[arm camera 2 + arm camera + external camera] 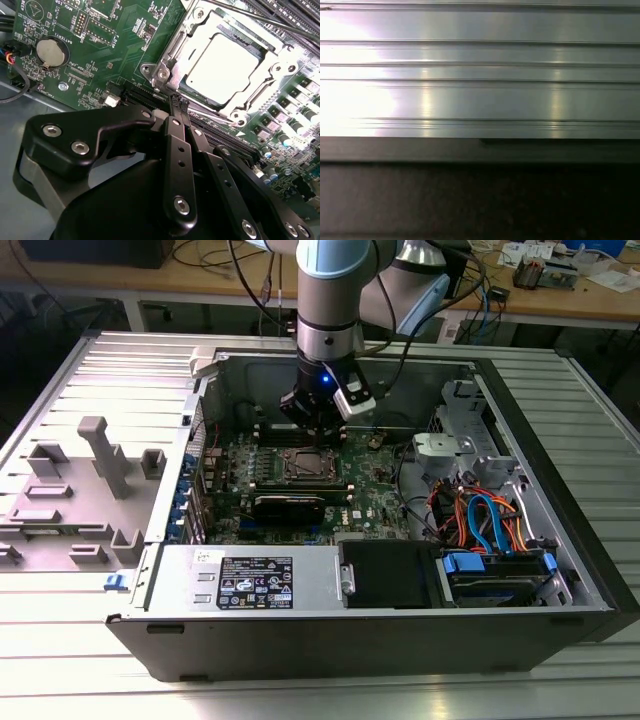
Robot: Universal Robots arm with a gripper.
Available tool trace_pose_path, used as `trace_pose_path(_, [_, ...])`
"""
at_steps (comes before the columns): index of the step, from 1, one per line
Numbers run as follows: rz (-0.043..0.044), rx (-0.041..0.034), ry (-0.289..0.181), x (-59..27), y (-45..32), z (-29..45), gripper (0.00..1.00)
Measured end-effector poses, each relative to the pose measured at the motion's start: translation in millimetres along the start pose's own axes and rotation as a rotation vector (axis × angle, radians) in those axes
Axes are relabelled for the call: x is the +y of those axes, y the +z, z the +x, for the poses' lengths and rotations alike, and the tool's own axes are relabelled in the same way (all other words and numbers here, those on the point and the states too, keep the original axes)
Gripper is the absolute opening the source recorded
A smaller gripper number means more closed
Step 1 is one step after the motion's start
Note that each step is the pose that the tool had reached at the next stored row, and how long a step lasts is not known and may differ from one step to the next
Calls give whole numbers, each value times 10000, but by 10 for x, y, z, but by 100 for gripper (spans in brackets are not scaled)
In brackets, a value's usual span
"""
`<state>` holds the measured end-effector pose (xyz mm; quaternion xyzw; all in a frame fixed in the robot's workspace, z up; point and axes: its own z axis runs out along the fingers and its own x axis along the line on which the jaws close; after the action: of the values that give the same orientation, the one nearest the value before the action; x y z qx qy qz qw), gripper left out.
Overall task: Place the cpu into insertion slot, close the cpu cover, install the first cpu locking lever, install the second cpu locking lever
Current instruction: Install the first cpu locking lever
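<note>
The cpu [220,62] lies flat in the insertion slot [305,466], its pale metal top glaring in the light. The cpu cover [252,102] is down around it as a silver frame with the chip showing through its window. A thin lever rod [250,11] runs along the far side of the socket; whether it is latched I cannot tell. My gripper [178,102] hangs just above the green board beside a socket corner, its black fingers [176,150] shut tip to tip with nothing between them. In the exterior view the gripper [318,432] sits over the socket's back edge.
The motherboard [95,30] lies in an open computer case [560,570] on a ribbed metal table [480,75]. Long black card slots [227,135] run beside the socket, a coin battery [51,52] nearby. Coloured cables and drive bays [490,525] fill the exterior view's right; grey fixtures [100,455] stand left.
</note>
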<state>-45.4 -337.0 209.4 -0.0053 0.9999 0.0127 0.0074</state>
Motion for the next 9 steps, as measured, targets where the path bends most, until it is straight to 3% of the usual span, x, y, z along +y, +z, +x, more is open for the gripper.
trace_pose_path(9, [5,3,1,-4,41,-6,11])
